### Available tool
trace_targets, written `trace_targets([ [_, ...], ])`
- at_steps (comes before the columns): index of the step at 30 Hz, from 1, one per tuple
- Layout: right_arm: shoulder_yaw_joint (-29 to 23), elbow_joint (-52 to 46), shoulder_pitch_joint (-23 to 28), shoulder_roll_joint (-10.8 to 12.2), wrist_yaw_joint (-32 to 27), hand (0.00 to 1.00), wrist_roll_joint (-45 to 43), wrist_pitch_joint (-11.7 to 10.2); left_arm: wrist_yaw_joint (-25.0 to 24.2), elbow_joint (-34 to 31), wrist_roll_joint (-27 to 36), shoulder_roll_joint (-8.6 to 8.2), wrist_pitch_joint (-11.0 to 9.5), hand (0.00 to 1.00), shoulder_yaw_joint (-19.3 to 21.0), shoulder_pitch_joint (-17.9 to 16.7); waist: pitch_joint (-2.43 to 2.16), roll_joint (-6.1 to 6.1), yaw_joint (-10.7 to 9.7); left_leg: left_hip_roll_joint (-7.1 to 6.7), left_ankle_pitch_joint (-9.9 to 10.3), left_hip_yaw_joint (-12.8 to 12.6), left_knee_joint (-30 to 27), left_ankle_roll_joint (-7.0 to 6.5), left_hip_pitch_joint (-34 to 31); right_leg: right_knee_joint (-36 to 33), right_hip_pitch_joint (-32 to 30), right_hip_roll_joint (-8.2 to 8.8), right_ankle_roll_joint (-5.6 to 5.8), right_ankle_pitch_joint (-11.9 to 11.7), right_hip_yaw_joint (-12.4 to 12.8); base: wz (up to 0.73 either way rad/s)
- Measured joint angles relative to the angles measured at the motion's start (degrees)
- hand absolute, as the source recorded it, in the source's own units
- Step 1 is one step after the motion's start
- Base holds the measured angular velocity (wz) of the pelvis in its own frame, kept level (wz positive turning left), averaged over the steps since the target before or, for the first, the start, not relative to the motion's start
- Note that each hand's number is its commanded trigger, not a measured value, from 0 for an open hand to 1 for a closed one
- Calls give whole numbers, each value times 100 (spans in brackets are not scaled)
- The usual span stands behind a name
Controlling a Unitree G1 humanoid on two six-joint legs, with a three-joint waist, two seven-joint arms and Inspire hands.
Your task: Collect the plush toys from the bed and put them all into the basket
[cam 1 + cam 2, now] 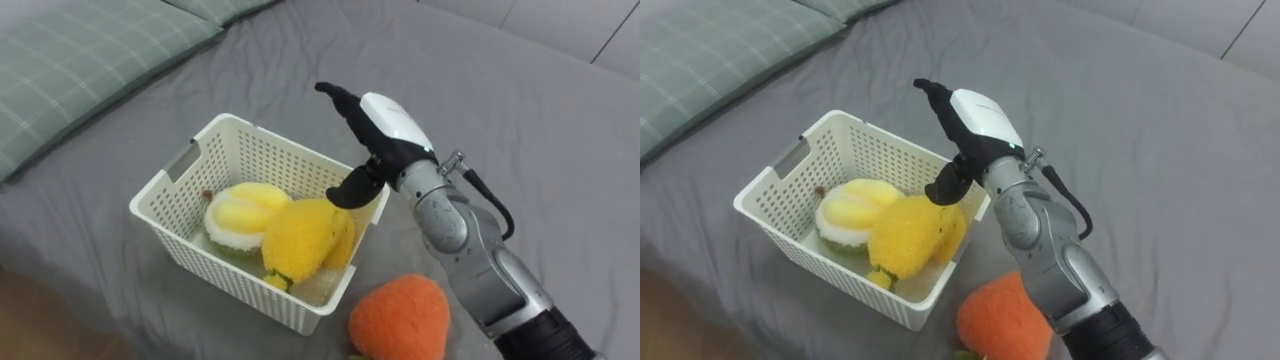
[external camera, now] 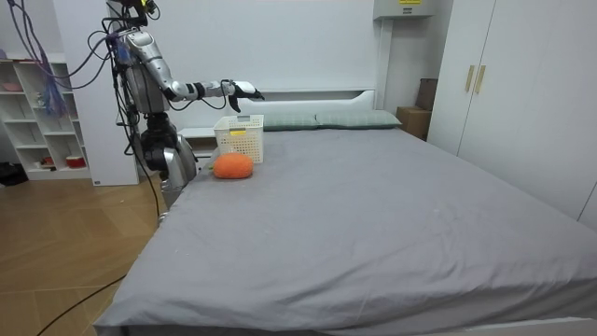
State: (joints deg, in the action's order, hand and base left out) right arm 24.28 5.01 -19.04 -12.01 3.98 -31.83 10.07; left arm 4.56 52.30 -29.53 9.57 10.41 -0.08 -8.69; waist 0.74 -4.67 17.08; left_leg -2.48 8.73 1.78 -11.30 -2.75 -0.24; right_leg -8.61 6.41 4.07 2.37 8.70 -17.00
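Observation:
A white slotted basket (image 1: 180,180) (image 1: 785,165) (image 2: 240,131) stands on the grey bed. Inside it lie a yellow plush toy (image 1: 300,238) (image 1: 902,235) and a round white and yellow plush (image 1: 238,212) (image 1: 848,210). My right hand (image 1: 385,130) (image 1: 975,125) (image 2: 241,89) hovers over the basket's right rim, fingers straight, thumb pointing down, holding nothing. An orange plush strawberry (image 1: 400,318) (image 1: 1000,320) (image 2: 233,165) lies on the bed just right of the basket, below my forearm.
Green checked pillows (image 1: 90,60) (image 1: 710,55) lie at the far left of the bed. The grey sheet (image 2: 373,215) stretches wide to the room view's right. I stand at the bed's side near a white shelf (image 2: 37,121).

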Motion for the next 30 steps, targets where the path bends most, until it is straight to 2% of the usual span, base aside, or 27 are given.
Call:
trace_targets([
  [8, -5, 147, 0, -2, 30, 0, 8, -1, 2, 3, 5, 0, -1, 0, 177, 2, -35, -55, 43, 3, 0, -5, 1, 0, 10, 1, 4, -4, 0, 0, 30, 0],
  [16, -153, 323, -1, -8, 32, 0, 285, -13, 2, 6, 8, -8, 0, 0, 221, -10, -13, -69, 34, 20, 0, -115, 82, -2, 147, 0, 57, -6, 0, 0, 126, -7],
  [24, -899, 300, 44, -33, -305, 0, 1339, -99, 3, 20, 13, -98, 4, 0, 220, -102, 20, 4, -164, 28, 6, -175, 86, -7, 148, -3, 34, -6, 0, -1, 187, -3],
  [29, -1232, 466, 327, -35, -506, 0, 2036, -250, 131, 51, 20, -196, -5, 0, 296, -328, 22, 82, -397, 42, 10, -246, 93, -11, 183, -2, 49, -11, 1, -1, 249, -5],
  [30, -1273, 670, 338, -38, -588, 0, 2123, -275, 142, 56, 72, -221, -5, 0, 359, -389, 1, 119, -450, 45, 13, -264, 95, -15, 201, -3, 65, -10, 1, -1, 254, -9],
])
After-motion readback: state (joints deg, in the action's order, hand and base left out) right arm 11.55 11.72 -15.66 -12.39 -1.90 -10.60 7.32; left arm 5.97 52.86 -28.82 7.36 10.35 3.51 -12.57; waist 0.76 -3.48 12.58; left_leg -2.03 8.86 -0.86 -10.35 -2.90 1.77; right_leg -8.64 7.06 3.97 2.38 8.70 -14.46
